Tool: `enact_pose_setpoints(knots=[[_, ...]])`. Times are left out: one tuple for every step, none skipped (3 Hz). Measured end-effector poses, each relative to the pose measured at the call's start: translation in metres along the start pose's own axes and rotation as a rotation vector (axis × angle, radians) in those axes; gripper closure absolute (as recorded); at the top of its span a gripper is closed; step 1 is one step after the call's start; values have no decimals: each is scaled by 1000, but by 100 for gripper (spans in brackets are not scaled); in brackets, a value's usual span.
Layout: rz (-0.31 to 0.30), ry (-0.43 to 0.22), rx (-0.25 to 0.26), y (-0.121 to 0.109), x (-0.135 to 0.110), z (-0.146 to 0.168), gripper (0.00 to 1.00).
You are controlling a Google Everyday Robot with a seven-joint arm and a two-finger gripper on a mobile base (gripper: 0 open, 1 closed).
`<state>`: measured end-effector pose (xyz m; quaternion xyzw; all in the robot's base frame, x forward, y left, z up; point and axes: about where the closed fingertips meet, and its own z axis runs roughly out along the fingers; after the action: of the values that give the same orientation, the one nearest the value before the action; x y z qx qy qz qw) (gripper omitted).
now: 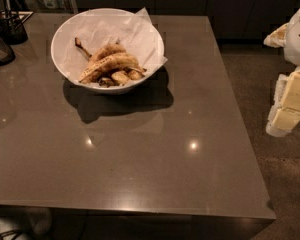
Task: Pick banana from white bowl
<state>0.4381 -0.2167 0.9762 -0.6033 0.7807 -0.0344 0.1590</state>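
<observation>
Banana (110, 64) yellow, brown-speckled; white bowl (110, 89); cream gripper (286, 113) at right edge.

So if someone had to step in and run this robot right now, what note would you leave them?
Gripper: at the right edge of the view, off to the side of the table and well away from the bowl.
Banana: lies in the white bowl at the table's back, near the middle, on the crumpled paper, with a shorter banana behind it and small pieces in front.
Done: nothing yet; the banana is untouched.
Left: reach over to the bowl, grasp the long banana, lift it out.
</observation>
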Motion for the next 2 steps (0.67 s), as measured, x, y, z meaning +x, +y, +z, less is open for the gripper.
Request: enact_pose_setpoints(knots=[[0, 0, 0, 0, 0, 0, 0], [17, -14, -1, -7, -8, -2, 0]])
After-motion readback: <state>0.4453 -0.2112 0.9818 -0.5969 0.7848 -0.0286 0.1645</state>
